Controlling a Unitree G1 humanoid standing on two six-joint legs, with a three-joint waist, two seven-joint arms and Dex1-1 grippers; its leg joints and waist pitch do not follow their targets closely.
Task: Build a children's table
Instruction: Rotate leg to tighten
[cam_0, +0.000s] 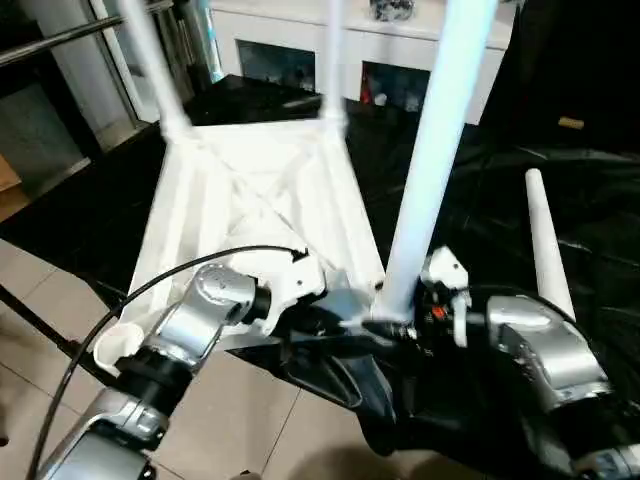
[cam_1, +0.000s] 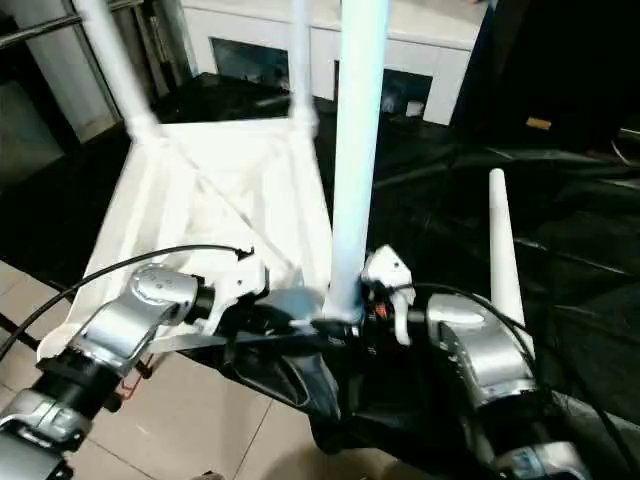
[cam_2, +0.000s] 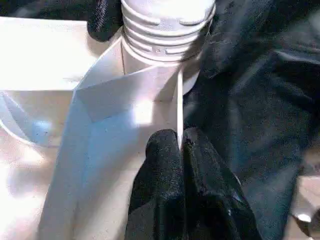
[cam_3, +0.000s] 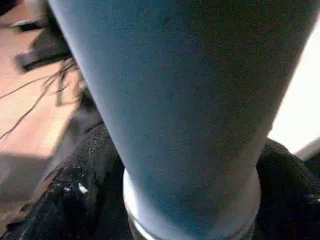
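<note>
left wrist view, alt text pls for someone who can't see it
The left pincer, its two black fingers shut, pinches a thin white rib of the upturned tabletop just below a corner socket. The ridged, threaded end of a white leg sits in that socket. Crumpled black cloth lies beside the corner.

Light falls bright from overhead, and the upturned tabletop (cam_0: 260, 190) glares so hard its ribs wash out to plain white. The near leg (cam_0: 435, 150) standing in it takes a pale blue cast, and in the right wrist view it looms dim, blue-grey and soft, too near for focus. The black sheet (cam_0: 560, 200) swallows the light, showing faint sheen on its folds. The silver forearms carry small highlights. The far legs look smeared. Pale floor tiles (cam_0: 40, 300) sit unevenly lit.
</note>
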